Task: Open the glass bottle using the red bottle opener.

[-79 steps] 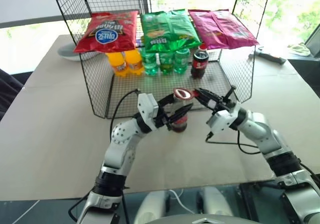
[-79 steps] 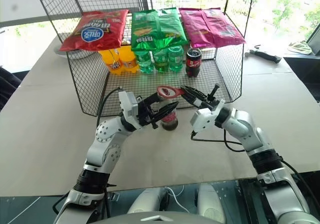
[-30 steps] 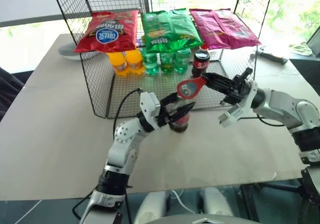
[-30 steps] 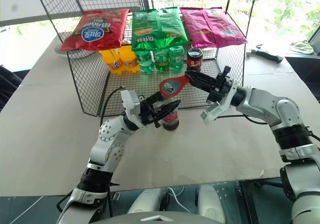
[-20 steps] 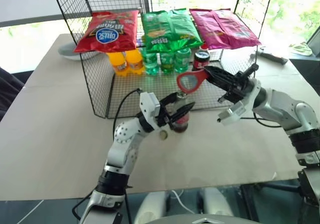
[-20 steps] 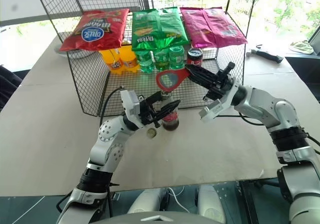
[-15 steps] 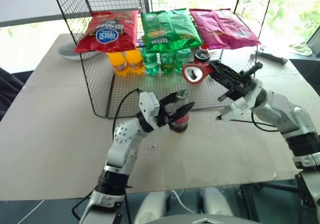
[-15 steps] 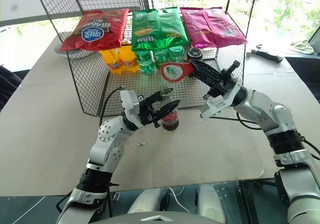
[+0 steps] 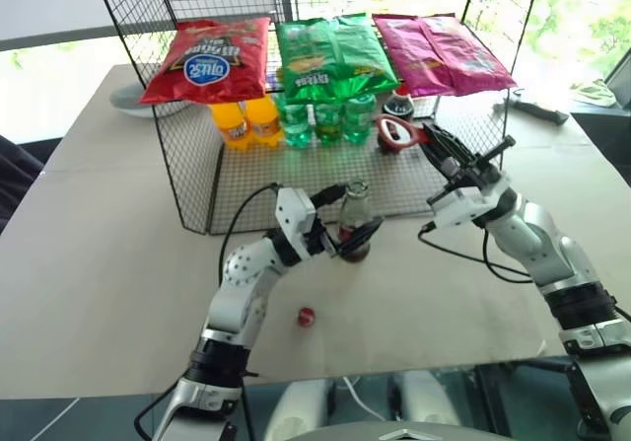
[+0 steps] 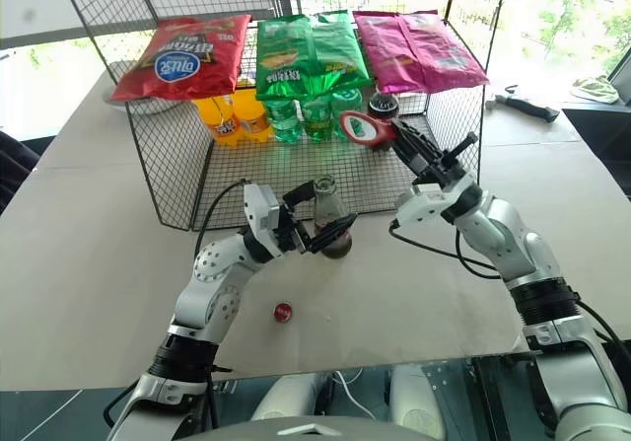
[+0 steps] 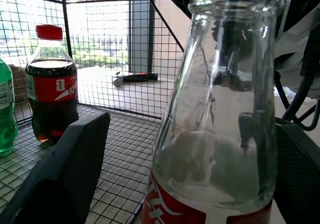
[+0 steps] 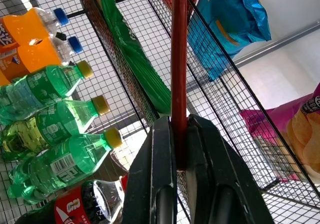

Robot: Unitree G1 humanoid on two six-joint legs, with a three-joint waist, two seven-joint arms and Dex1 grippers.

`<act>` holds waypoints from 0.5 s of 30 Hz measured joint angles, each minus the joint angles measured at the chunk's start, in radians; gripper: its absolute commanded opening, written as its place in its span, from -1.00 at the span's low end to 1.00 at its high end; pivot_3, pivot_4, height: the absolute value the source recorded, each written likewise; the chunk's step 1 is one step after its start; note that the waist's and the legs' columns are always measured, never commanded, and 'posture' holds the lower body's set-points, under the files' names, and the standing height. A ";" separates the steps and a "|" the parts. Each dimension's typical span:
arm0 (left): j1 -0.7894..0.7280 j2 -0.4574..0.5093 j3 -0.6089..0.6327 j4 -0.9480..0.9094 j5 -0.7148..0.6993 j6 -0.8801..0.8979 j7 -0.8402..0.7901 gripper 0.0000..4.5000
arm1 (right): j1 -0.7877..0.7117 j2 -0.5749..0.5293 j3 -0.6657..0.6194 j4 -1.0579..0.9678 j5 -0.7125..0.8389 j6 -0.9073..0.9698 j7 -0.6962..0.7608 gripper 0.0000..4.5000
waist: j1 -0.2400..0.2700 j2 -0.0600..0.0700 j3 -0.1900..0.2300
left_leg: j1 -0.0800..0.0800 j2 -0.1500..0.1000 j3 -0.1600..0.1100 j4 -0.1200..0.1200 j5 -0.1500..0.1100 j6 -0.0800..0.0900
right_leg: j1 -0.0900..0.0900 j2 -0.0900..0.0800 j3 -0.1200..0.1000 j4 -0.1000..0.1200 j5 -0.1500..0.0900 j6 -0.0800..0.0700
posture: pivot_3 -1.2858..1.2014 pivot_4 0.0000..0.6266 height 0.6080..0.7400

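Observation:
The glass bottle stands upright on the table just in front of the wire rack, its narrow neck bare at the mouth. My left gripper is open, with a black finger on each side of the bottle and a gap beside the glass. The red bottle opener is held up to the right, over the rack's lower shelf, and my right gripper is shut on its handle. A small red cap lies on the table nearer the front edge.
The wire rack holds chip bags on top, with orange and green bottles and a plastic cola bottle below. A black tool lies far right. A cable trails under my right arm.
The opener has swung from just over the bottle up and back toward the rack. A red cap dropped beside the bottle and now lies on the table. My left fingers have spread apart.

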 measured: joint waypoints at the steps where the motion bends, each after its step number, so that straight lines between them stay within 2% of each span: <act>1: 0.001 0.001 0.000 0.000 0.000 0.000 -0.001 0.99 | 0.004 0.000 -0.002 -0.002 0.002 0.001 0.001 -1.00 | 0.000 0.000 0.000 | 0.000 0.000 0.000 0.000 0.000 0.000 | 0.000 0.000 0.000 -0.001 0.000 0.000 | 0.03 -0.52 1.00; 5: 0.021 0.028 0.000 -0.018 0.000 0.000 -0.018 0.99 | 0.031 0.005 -0.003 -0.009 0.055 0.021 0.038 -1.00 | -0.001 0.000 0.000 | 0.000 0.000 0.000 -0.001 0.000 0.000 | 0.000 0.000 0.000 -0.001 0.000 0.000 | 0.03 -0.52 1.00; 10: 0.081 0.108 -0.015 -0.107 0.012 0.015 -0.064 0.99 | 0.143 0.034 0.013 -0.052 0.280 0.095 0.196 -1.00 | 0.000 0.000 0.000 | 0.000 0.001 -0.001 -0.002 0.000 0.000 | 0.000 -0.001 0.000 -0.003 0.000 0.000 | 0.03 -0.52 1.00; 15: 0.088 0.116 0.004 -0.112 0.014 0.016 -0.044 0.99 | 0.223 0.064 0.025 -0.095 0.396 0.175 0.288 -1.00 | 0.001 0.002 0.001 | -0.001 0.001 -0.001 0.000 0.000 0.000 | 0.001 -0.001 -0.001 -0.002 0.000 0.000 | 0.03 -0.52 1.00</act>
